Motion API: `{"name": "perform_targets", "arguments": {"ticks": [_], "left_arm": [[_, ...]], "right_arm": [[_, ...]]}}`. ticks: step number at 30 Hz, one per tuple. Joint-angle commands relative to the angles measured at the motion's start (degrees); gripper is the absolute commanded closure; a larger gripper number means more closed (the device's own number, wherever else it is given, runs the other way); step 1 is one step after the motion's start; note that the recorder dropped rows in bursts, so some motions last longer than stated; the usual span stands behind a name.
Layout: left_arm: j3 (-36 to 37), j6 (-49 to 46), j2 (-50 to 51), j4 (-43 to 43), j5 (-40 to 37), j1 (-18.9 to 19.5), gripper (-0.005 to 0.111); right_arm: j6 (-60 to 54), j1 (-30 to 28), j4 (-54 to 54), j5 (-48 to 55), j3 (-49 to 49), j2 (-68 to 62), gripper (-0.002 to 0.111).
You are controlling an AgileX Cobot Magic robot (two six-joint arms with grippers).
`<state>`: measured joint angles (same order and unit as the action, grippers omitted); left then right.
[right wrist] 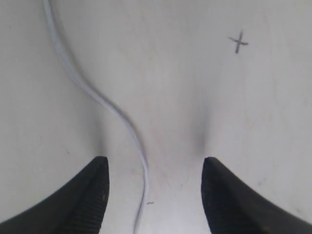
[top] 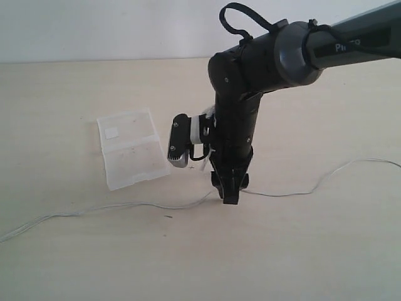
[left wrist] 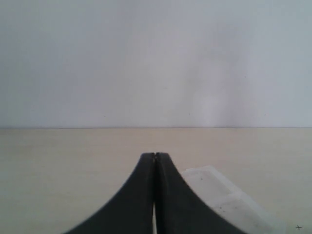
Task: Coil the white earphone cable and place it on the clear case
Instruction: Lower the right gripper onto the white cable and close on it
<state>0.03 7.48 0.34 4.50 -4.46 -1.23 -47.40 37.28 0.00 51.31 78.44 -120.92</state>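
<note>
Right gripper (top: pixel 230 195), fingers spread apart, points down at the table (top: pixel 62 94) just beside the clear case (top: pixel 128 147). The white earphone cable (top: pixel 125 205) passes between these fingers (best seen in the right wrist view) and lies uncoiled, stretched out past the case without touching it. Left gripper (left wrist: pixel 155 163), fingers pressed together on nothing, is held high above the table, away from the case, which bears a white sticker (top: pixel 113 132).
</note>
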Motion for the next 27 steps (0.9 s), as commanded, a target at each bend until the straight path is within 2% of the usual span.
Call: {"name": "perform_targets", "arguments": {"ticks": [1,9,17,27], "left_arm": [[0.0,0.0,-0.3,-0.5,0.3,0.1,0.107],[0.0,0.0,-0.3,-0.5,0.3,0.1,0.107],[0.0,0.0,-0.3,-0.5,0.3,0.1,0.107],[0.0,0.0,-0.3,-0.5,0.3,0.1,0.107]], "right_arm": [[-3.1,0.0,0.0,0.9,0.6,-1.2,0.054],[-5.0,0.0,0.0,-0.2,0.6,-1.3,0.055],[-5.0,0.0,1.8,-0.2,0.6,-3.1,0.065],[-5.0,0.0,1.6,0.1,0.6,-3.2,0.103]]}}
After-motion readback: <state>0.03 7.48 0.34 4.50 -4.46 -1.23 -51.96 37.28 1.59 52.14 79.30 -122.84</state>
